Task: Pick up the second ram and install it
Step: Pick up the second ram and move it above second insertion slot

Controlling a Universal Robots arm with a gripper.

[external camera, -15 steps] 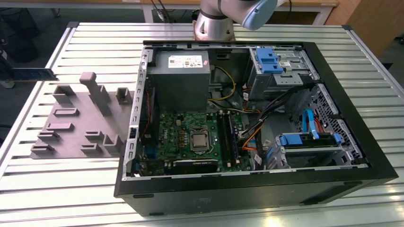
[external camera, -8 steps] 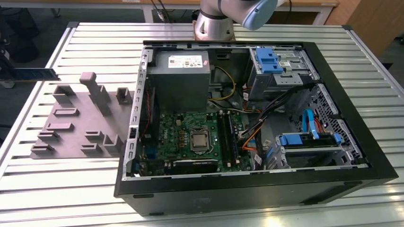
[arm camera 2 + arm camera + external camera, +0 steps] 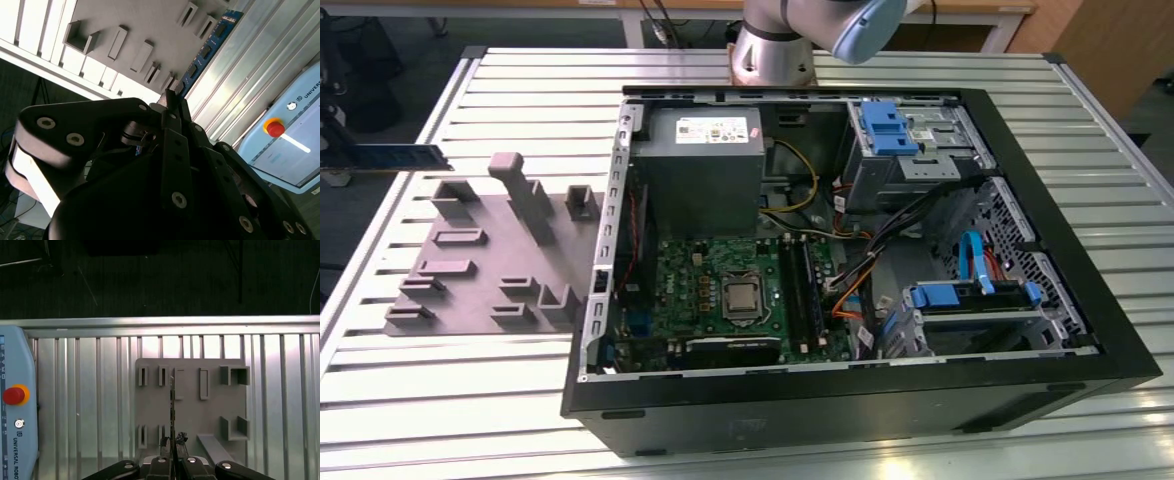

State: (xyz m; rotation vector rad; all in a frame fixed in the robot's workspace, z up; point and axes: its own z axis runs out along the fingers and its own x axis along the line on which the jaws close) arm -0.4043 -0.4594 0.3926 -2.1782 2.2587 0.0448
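So the gripper (image 3: 172,100) is clamped hard on 1 end of the second ram (image 3: 207,47). Both fingers (image 3: 176,135) pinch the board with no gap showing. The rest of the blue stick pokes straight out past the fingertips.

In the first wrist view you're looking right down the stick edge-on. It's a thin dark line running out from the gripper over the grey fixture tray (image 3: 210,405).

In the exterior view the ram (image 3: 403,156) sits at the exterior view's left edge. It lies roughly level, free end aimed toward the exterior view's right, near the tray and well apart from the open computer case (image 3: 1067,330).

The arm's base (image 3: 771,55) stands behind the case, with 1 grey-blue joint (image 3: 867,25) above it. A teach pendant (image 3: 15,440) lies on the slatted table (image 3: 85,405) beside the tray.
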